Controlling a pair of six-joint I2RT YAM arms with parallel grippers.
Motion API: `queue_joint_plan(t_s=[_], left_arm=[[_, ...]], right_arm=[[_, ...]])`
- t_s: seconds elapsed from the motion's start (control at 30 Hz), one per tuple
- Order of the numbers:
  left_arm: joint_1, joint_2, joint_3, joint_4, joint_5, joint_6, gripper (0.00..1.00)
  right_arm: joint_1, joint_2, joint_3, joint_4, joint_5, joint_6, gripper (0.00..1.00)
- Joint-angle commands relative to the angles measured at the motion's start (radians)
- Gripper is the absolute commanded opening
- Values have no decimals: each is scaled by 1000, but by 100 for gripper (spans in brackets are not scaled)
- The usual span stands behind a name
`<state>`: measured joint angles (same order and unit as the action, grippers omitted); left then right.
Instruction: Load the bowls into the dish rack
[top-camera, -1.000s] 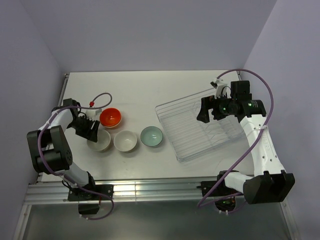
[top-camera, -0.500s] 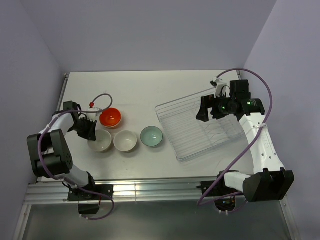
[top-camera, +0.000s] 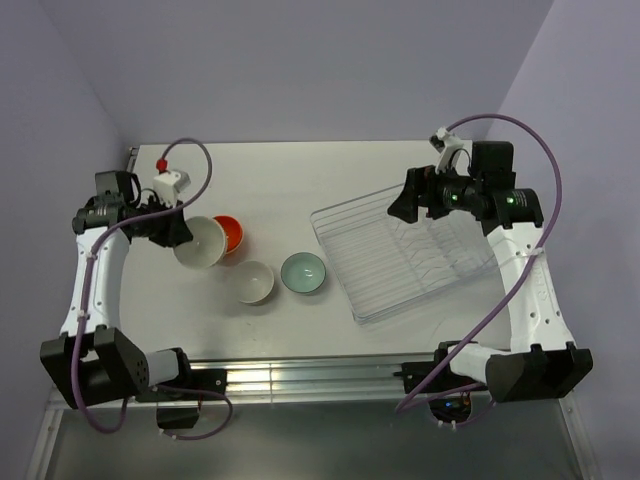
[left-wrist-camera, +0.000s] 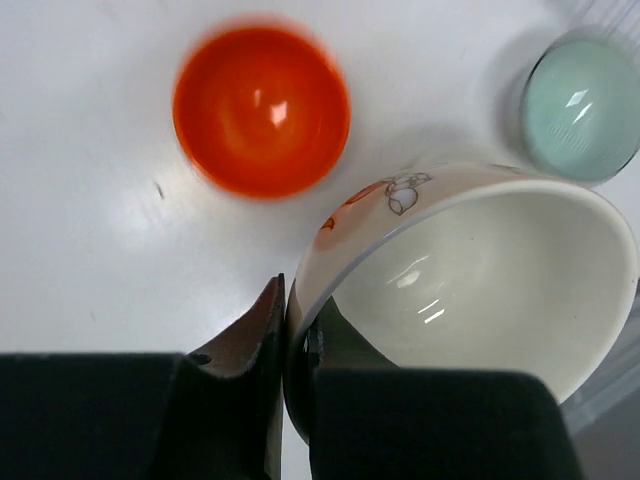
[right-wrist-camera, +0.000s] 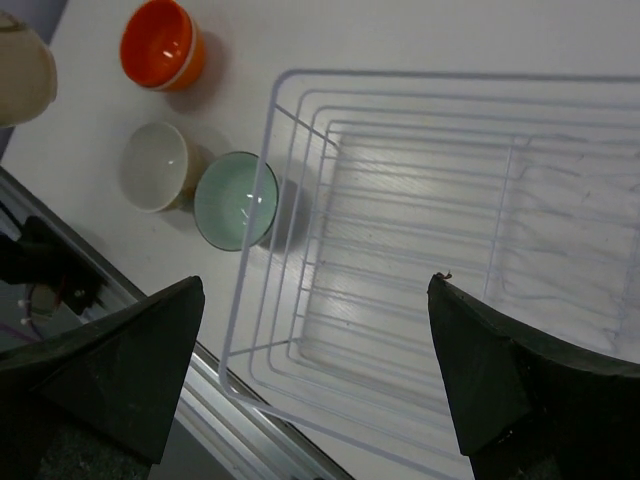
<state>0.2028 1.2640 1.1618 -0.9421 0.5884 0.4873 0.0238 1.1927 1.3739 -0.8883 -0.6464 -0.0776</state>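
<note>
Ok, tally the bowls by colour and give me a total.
Cream: 2 (held bowl, table bowl)
Orange-red bowl: 1
Mint green bowl: 1
Total: 4 bowls

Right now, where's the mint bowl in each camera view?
Top external: mint bowl, centre, just left of the rack.
Left wrist: mint bowl, top right corner.
Right wrist: mint bowl, left of centre, beside the rack's corner.
Shared landmark: orange bowl, in all three.
</note>
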Motion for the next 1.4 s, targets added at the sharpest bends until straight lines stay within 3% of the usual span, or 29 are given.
queue_joint_plan(t_s=[0.0,0.13,0.23,0.3,0.43,0.73,0.93,1.37], left_arm=[[-81,-66,140,129,137,-238,0],[-254,-88,170,400,73,-551,0],[-389,10,266,486,-32,-671,0],[-445,66,321,528,-18,-719,0],[-558,162,308,791,-4,-903,0],[-773,370,415,973,-7,-1010,0],[-798,452,467,1055,60,-1110,0],[-806,474,446,1091,111,-1124,0]], right_arm=[[5,33,115,45,-103,44,100],[4,28,139,87,-125,117,100],[4,-2,128,150,-159,166,100],[4,-28,111,199,-183,202,100],[4,-62,51,314,-257,339,100],[4,-25,-21,448,-343,577,100],[4,27,-39,474,-387,604,100],[7,84,-88,488,-421,599,100]])
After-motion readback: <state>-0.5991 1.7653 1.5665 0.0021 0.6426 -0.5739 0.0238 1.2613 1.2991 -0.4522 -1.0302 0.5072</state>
